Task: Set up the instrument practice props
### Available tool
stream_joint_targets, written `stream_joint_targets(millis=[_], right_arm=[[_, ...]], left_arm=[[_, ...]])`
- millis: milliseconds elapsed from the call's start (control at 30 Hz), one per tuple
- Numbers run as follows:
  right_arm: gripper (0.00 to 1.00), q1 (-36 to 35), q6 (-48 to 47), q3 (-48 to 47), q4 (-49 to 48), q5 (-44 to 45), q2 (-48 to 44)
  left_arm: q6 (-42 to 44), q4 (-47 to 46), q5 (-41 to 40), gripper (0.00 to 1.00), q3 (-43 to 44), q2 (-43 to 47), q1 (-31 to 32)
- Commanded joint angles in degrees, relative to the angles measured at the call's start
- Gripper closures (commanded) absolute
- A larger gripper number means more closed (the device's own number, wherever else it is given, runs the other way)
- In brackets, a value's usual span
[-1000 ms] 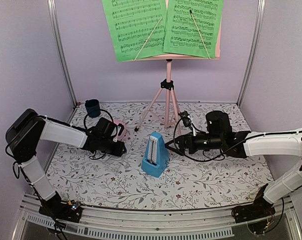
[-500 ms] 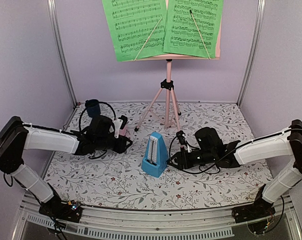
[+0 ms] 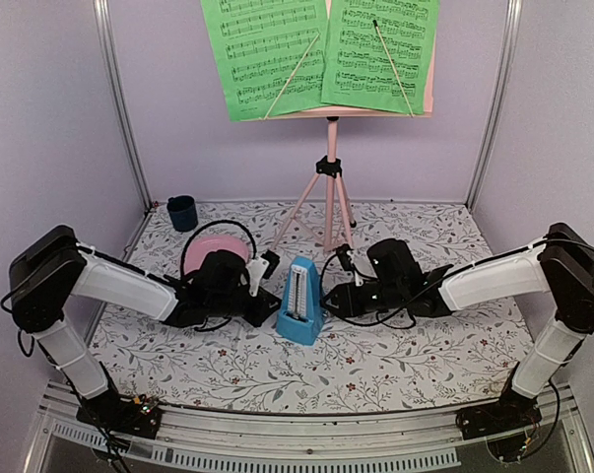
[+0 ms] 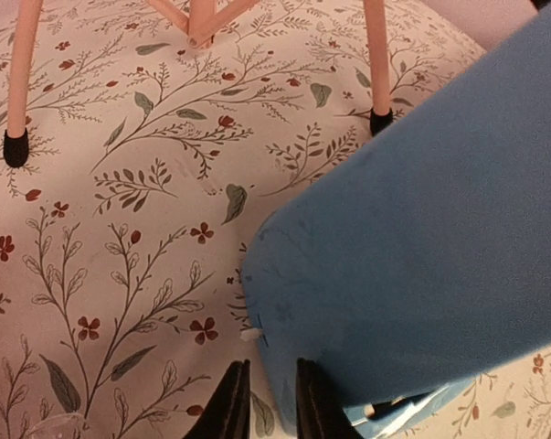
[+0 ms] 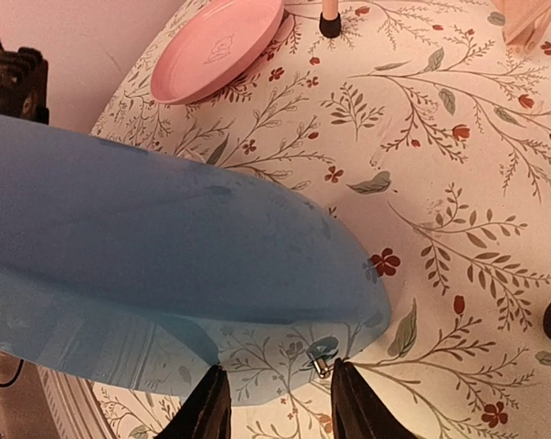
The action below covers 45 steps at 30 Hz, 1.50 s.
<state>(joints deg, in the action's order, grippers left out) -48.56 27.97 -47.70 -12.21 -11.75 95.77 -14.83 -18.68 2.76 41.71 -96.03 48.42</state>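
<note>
Dark blue, the small cup (image 3: 182,212) stands upright at the counter's (image 3: 395,365) 10 o'clock corner. Its inside is too shadowed to show any contents. At the cup's 4 o'clock the round pink disc (image 3: 221,251) lies flat, partly crossed by the left arm's black cable loop.

At 12 o'clock stands the pink tripod music stand (image 3: 330,177), its black-capped feet on the counter. Two green sheet-music pages (image 3: 267,54) rest side by side on its desk. They cover it except for a pink strip at the right edge, and the top of the overhead view cuts them off.

Near the counter's middle, the blue pyramid metronome (image 3: 301,301) stands upright between the two arms. In both wrist views it is a blurred blue mass cut by the frame, so its details cannot be made out.

The left end effector (image 4: 270,407) sits at the metronome's 9 o'clock. Its fingers are only narrowly parted, with the metronome's lower corner right at the gap, and I cannot tell whether they pinch it. The right end effector (image 5: 277,407) sits at its 3 o'clock, released. Its fingers are wider apart, with the metronome's edge and some flowered counter showing between them.
</note>
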Motion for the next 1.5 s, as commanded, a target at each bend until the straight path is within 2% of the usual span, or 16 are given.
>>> stream_joint_targets(millis=[0,133,333,600,767,900,1067,1367,1467], right_arm=[[0.6,2.4,-1.5,-1.9,-5.0,-2.5,2.2],[0.53,3.5,-2.0,-2.1,-6.3,-4.3,2.0],[0.34,4.1,-4.2,-0.4,-6.4,-5.9,-1.3],[0.1,4.3,-4.6,6.1,-5.1,-6.2,-11.6],[0.02,1.4,-4.1,7.5,-5.2,-5.9,-15.4],[0.01,-1.7,-4.4,5.5,-4.6,-3.3,-14.9],[0.02,-2.3,-4.0,1.6,-2.3,-0.4,-11.2],[0.09,-3.0,-4.0,-4.7,1.6,4.6,-6.0],[0.15,-3.0,-4.1,-5.6,2.1,4.8,-5.0]], left_arm=[[-1.5,-5.9,1.1,0.8,-3.1,2.7,2.5],[-2.6,-7.3,0.8,0.8,-4.3,3.9,3.7],[-3.5,-9.7,2.0,0.79,-5.3,3.5,3.7],[-4.2,-11.1,2.8,0.79,-5.1,2.8,3.8],[-4.7,-12.2,3.6,0.79,-4.4,1.3,3.9],[-4.9,-12.4,3.9,0.79,-3.5,0.5,4.3],[-4.9,-12.7,3.8,0.79,-3.5,0.4,4.7],[-4.6,-12.3,3.1,0.79,-3.8,1.0,4.7],[-4.4,-12.3,2.9,0.79,-3.7,0.8,4.7]])
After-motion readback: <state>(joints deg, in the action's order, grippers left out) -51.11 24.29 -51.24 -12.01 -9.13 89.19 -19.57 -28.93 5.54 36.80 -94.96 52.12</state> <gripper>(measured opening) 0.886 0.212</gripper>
